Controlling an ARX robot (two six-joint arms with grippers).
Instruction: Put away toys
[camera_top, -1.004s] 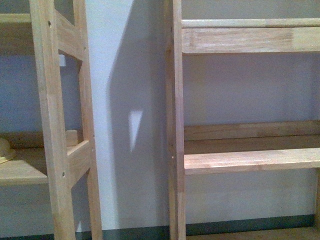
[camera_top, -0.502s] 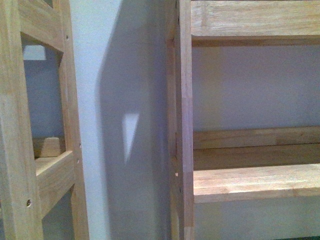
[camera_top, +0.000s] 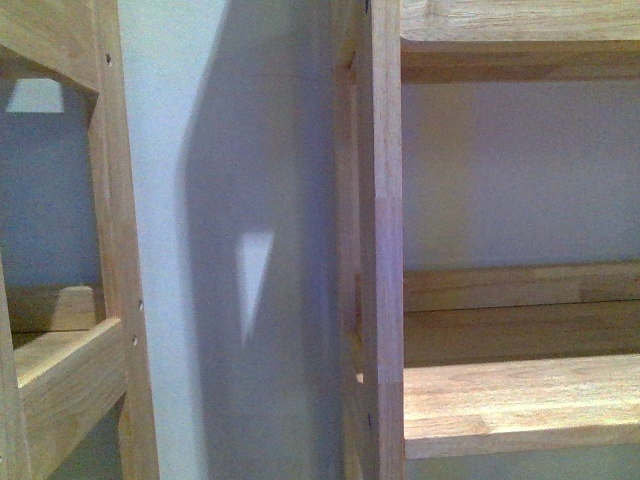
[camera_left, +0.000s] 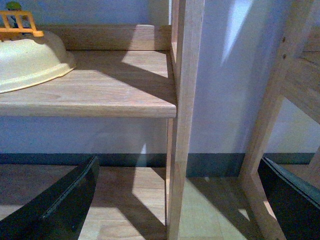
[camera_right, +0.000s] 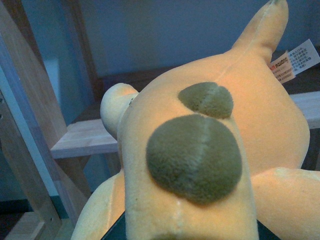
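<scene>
L gripper (camera_left: 178, 162) first: jaws spread wide, dark fingers (camera_left: 60, 205) far apart, nothing btwn them, touching nothing. Straight ahead of it stands a wooden post (camera_left: 182, 115). Beyond the one finger a shelf board (camera_left: 100, 92) carries a cream bowl-like dish (camera_left: 30, 62) w/ an orange plastic piece (camera_left: 20, 25) on top. Beyond the other finger is a second wooden frame (camera_left: 280, 100).

Front view, mid-rig: left shelf frame (camera_top: 110, 250), then pale wall (camera_top: 160, 200) w/ a big shadow across it, then the right shelf upright (camera_top: 385, 250) and its lower board (camera_top: 520, 400).

Over to the R gripper (camera_right: 117, 233), and here's the plush toy (camera_right: 210, 150): right up against the gripper, filling its wrist view. Fuzzy orange-yellow body w/ two olive-brown round patches (camera_right: 195, 157). Paper tag (camera_right: 292, 62) is at the end farthest from the gripper. The toy rests on no surface; a shelf plank (camera_right: 85, 137) sits well behind it. The gripper has hold of it. Fingers are hidden under the plush and only a dark sliver shows at its base, so how wide the jaws stand can't be read.
</scene>
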